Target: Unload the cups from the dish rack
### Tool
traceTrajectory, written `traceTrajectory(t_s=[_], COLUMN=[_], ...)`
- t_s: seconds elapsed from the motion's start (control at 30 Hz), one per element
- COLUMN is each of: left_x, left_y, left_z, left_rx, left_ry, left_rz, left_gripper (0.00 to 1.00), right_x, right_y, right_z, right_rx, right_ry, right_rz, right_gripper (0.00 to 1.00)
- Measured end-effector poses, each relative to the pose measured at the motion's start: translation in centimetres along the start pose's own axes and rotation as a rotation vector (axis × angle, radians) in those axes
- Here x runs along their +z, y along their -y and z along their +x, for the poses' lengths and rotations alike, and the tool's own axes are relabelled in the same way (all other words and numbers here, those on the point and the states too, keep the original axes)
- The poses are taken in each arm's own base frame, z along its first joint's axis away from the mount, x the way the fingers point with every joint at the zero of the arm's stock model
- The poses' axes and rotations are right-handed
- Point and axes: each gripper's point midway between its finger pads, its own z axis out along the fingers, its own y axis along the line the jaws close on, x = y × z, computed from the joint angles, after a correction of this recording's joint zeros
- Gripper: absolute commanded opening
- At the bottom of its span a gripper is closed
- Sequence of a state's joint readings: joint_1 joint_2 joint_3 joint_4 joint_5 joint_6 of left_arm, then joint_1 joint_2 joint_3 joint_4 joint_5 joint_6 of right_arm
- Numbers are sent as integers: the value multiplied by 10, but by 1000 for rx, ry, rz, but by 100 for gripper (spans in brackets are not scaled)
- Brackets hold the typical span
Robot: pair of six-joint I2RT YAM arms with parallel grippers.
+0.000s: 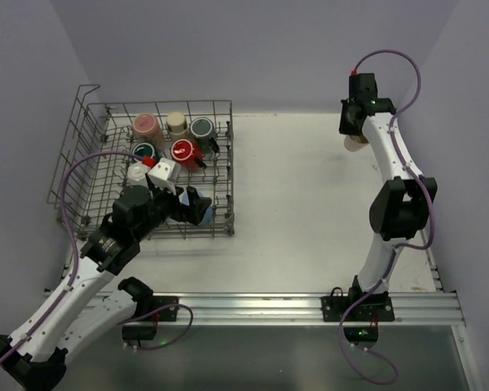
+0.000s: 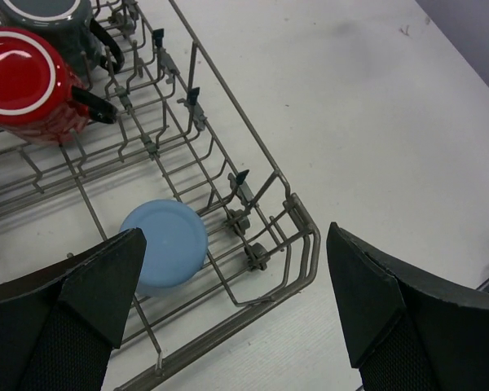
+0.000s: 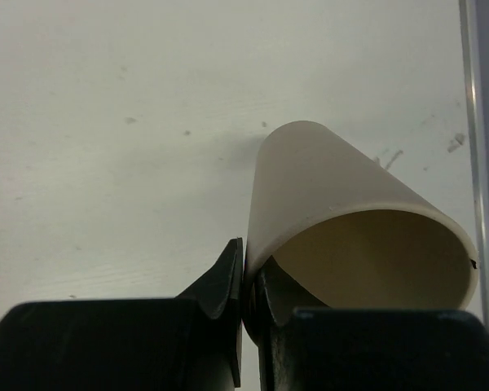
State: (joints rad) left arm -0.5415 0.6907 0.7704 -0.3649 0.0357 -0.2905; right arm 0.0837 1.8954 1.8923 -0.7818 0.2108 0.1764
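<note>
The grey wire dish rack (image 1: 88, 130) stands at the left of the table. It holds a pink cup (image 1: 146, 125), a cream cup (image 1: 177, 123), a grey mug (image 1: 202, 128), a dark teal cup (image 1: 144, 151), a red mug (image 1: 184, 151) and a light blue cup (image 1: 205, 215). My left gripper (image 1: 194, 204) is open and empty above the rack's near right corner (image 2: 303, 241), beside the upturned light blue cup (image 2: 165, 244). The red mug (image 2: 28, 81) lies further in. My right gripper (image 1: 354, 134) is shut on the wall of another cream cup (image 3: 350, 220) at the far right, tilted, well above the table.
A white table (image 1: 301, 187) lies between the rack and the right arm. A metal rail (image 1: 310, 308) runs along the near edge. Purple walls close in the back and both sides. The table's right edge (image 3: 473, 122) is close to the held cup.
</note>
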Motion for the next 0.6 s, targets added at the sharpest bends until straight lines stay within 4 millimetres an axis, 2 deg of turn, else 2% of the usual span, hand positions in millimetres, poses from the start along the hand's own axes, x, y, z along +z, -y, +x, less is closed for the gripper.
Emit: traceTrajectory(t_s=[0.07, 0.17, 0.3, 0.47, 0.6], left_x=[0, 0, 3, 9, 14], left_y=[4, 8, 8, 6, 3], left_z=[2, 3, 7, 14, 18], left_rx=[15, 34, 47, 53, 56], left_ry=[-3, -5, -20, -47, -67], left_rz=[7, 10, -1, -23, -39], left_gripper=[100, 100, 100, 100, 100], right_x=[21, 44, 66, 83, 96], right_y=[21, 46, 73, 90, 88], right_z=[16, 27, 29, 32, 43], right_rx=[-24, -40, -37, -23, -25], right_ry=[-88, -165, -211, -240, -275], right_rz=[56, 109, 145, 137, 102], right_gripper=[0, 0, 0, 0, 0])
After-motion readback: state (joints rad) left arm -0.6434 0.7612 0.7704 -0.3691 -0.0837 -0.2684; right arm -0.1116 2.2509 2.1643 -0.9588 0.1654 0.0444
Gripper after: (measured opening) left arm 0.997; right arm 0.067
